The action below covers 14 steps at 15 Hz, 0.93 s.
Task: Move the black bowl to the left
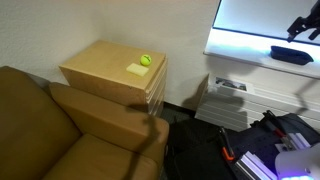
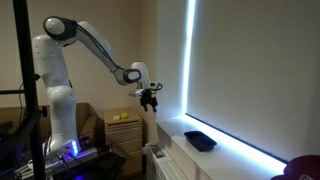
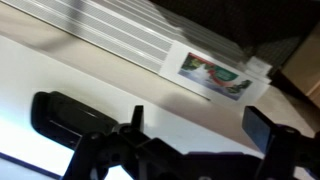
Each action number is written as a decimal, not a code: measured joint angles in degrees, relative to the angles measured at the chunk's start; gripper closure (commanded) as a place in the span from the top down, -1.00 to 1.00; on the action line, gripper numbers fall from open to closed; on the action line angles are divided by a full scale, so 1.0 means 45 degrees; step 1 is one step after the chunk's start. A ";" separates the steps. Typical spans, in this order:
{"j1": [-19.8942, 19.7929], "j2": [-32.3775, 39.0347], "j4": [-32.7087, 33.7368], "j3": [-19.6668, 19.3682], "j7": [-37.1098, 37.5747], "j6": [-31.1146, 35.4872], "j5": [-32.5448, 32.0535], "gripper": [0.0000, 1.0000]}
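Note:
The black bowl (image 1: pixel 291 54) lies on the white windowsill (image 1: pixel 240 45) as a flat dark oval. It shows in both exterior views (image 2: pixel 200 140), and at the lower left of the wrist view (image 3: pixel 62 118). My gripper (image 1: pixel 305 27) hangs in the air above the sill, apart from the bowl (image 2: pixel 150 99). In the wrist view its two fingers (image 3: pixel 200 128) stand wide apart with only bare white sill, its edge and the beige wall below between them. The bowl lies outside the jaws, to their left in that view. The gripper is open and empty.
A wooden cabinet (image 1: pixel 105 72) carries a yellow-green ball (image 1: pixel 146 60) and a yellow note (image 1: pixel 136 69). A brown sofa (image 1: pixel 60 130) fills the lower left. A bright window (image 2: pixel 240 70) rises behind the sill. A coloured printed card (image 3: pixel 214 72) lies below the sill's edge.

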 measured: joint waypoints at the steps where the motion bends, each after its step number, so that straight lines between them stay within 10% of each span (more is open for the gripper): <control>1: -0.0561 0.0482 0.0057 -0.0330 0.0136 0.0974 -0.0466 1.00; 8: -0.1406 0.1905 0.1155 -0.0674 0.1643 0.1990 -0.0805 1.00; 14: -0.1656 0.5312 0.3364 -0.1571 0.6958 0.4594 -0.3171 1.00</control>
